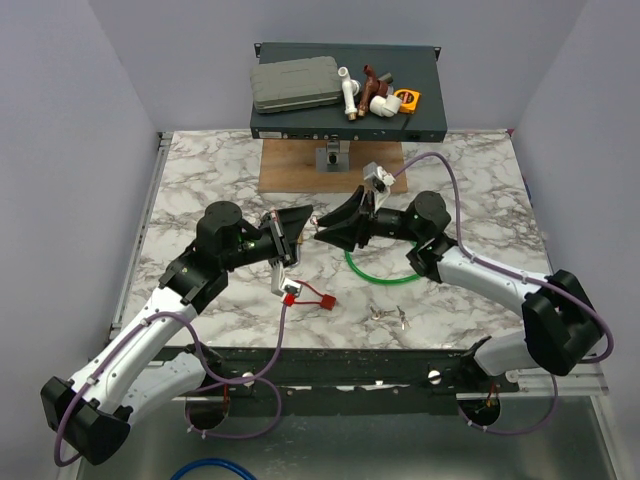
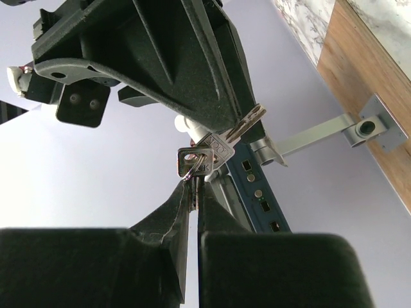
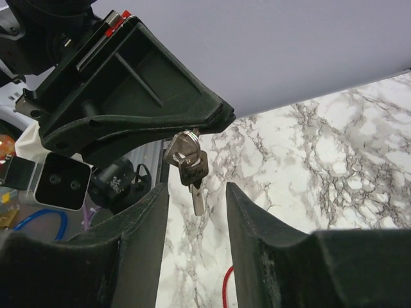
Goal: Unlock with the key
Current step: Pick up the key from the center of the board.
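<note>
Because the left gripper [image 2: 194,187] clamps one key [image 3: 186,160] by its blade, up off the surface [image 1: 480,190], the other hangs free between the parted, empty jaws of the right gripper [image 3: 196,191], seemingly offered for a better unlocking grip.

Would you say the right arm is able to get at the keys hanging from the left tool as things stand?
Probably yes: the keys dangle freely from the shut left tool, right in front of the right tool, whose open fingers flank them with nothing in between.
</note>
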### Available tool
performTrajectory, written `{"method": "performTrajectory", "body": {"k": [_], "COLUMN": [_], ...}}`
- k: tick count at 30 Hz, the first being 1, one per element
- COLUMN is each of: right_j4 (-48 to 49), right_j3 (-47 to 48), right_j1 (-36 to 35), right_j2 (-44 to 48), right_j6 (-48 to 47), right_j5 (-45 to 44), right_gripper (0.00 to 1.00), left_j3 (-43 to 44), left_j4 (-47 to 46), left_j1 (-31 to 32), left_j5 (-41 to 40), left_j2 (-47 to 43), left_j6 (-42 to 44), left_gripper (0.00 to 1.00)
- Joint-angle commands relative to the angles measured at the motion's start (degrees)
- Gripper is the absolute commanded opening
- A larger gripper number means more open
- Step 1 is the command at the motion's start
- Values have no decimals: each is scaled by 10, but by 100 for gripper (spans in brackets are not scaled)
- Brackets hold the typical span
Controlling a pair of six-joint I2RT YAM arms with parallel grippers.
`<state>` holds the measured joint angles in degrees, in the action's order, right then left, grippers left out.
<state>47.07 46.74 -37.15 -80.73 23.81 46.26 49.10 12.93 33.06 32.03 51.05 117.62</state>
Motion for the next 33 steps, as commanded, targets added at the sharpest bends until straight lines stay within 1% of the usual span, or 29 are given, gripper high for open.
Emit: {"method": "performTrajectory", "body": {"k": [1, 5, 9, 10, 16, 19, 21, 24, 27, 30, 32, 33], "right_j4": [59, 85, 57, 49, -15, -50, -72, -88, -114, -127, -135, -139], "right_j3": [12, -2, -4, -7, -27, -34, -43, -61, -63, -61, -53, -48], "right_j1": [-11, -11, -11, -11, -10, -11, -12, -15, -19, -20, -20, -21], "right_j2": [-2, 12, 30, 37, 82, 107, 123, 149, 164, 169, 164, 159], "right_j6": [8, 9, -12, -20, -74, -95, -110, -137, -160, -173, -177, -174], "right_j5": [13, 4, -16, -24, -62, -73, -79, -88, -105, -112, -112, -114], "right_gripper": [39, 21, 2, 1, 1, 2, 6, 15, 18, 20, 26, 32], "left_j3": [10, 10, 9, 9, 8, 9, 12, 20, 29, 35, 39, 40], "left_j4": [12, 17, 23, 25, 41, 48, 57, 73, 91, 98, 96, 94], "left_j1": [-1, 0, -1, 0, -1, -1, -2, -1, -1, -1, -2, -2], "left_j5": [29, 22, 14, 11, -14, -44, -65, -104, -133, -152, -157, -157], "left_j2": [-9, -9, -9, -10, -13, -10, -8, -3, 3, 7, 11, 12], "left_j6": [371, 371, 371, 370, 366, 362, 358, 357, 351, 351, 354, 356], "left_gripper": [0, 0, 0, 0, 0, 0, 0, 0, 0, 0, 0, 0]}}
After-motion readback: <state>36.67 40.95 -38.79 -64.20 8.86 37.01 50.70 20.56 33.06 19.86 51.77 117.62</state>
